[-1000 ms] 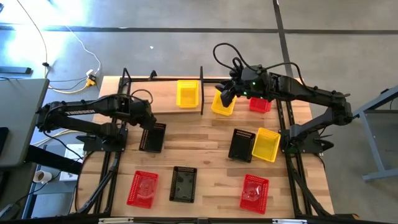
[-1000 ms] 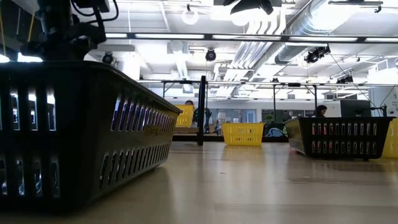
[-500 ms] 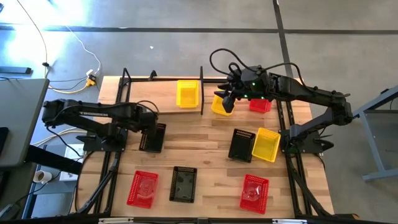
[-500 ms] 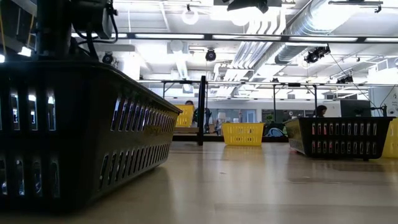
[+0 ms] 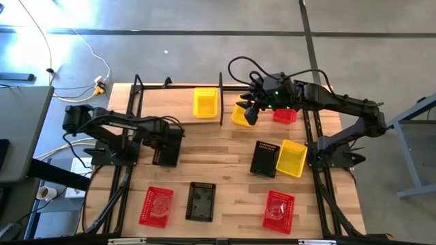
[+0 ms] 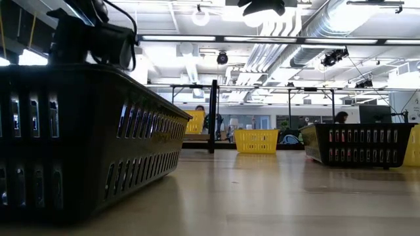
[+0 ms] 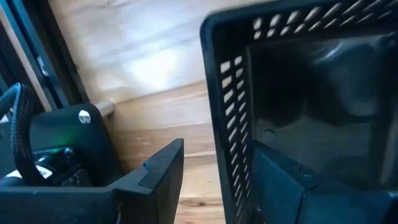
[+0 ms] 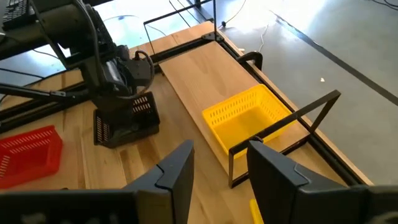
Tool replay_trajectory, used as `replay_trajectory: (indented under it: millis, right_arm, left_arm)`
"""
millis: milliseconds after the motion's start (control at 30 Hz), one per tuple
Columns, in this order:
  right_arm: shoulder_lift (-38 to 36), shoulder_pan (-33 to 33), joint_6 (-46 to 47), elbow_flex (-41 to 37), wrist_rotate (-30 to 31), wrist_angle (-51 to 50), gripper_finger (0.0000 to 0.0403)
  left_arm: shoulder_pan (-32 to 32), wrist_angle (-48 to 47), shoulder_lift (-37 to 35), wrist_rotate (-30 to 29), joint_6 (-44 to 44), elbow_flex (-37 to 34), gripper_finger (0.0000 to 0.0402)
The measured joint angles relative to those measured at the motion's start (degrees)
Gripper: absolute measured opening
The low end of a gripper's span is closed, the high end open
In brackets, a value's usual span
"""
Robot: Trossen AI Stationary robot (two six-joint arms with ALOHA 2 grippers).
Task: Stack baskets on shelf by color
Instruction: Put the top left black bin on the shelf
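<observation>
Currently, the left gripper [image 5: 168, 138] is positioned at the black basket [image 5: 167, 150] lying on the table [image 5: 225, 167] in front of the shelf [image 5: 178, 102]. In the left wrist view its fingers [image 7: 163, 171] straddle that basket's near wall [image 7: 231, 124], one outside and one inside, and the jaws are seen parted, not yet pressed on the wall.

The right gripper [image 5: 249, 112] is held above the second yellow basket [image 5: 240, 114], just beside the shelf's right end; its jaws are spread with nothing between them, as seen in the right wrist view [image 8: 217, 171].

One yellow basket [image 5: 206, 101] is placed on the shelf, close to the shelf's dividing post [image 5: 221, 99]. A small red basket [image 5: 285, 114] is seen right of the shelf, beyond the right gripper. Farther from the shelf, a black basket [image 5: 264, 158] and a yellow one [image 5: 292, 157] lie touching side by side. Farthest from the shelf, two red baskets [image 5: 156, 205] [image 5: 278, 210] and one black basket [image 5: 201, 201] are lined along the table's front.
</observation>
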Motion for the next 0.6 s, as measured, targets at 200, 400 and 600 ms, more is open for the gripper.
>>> replay_trajectory:
  millis: [200, 400, 600]
  right_arm:
    - [0.0, 0.0, -0.7, 0.0, 0.0, -0.2, 0.0134]
    - [0.0, 0.0, -1.5, 0.0, 0.0, -0.8, 0.0134]
    - [0.0, 0.0, -1.5, 0.0, 0.0, -2.0, 0.0134]
  left_arm:
    - [0.0, 1.1, 2.1, 3.0, 0.5, 0.0, 0.0137]
    - [0.0, 3.3, 2.0, 5.1, 1.2, 0.0, 0.0061]
    - [0.0, 3.3, 1.9, 6.0, 0.8, 0.1, 0.0009]
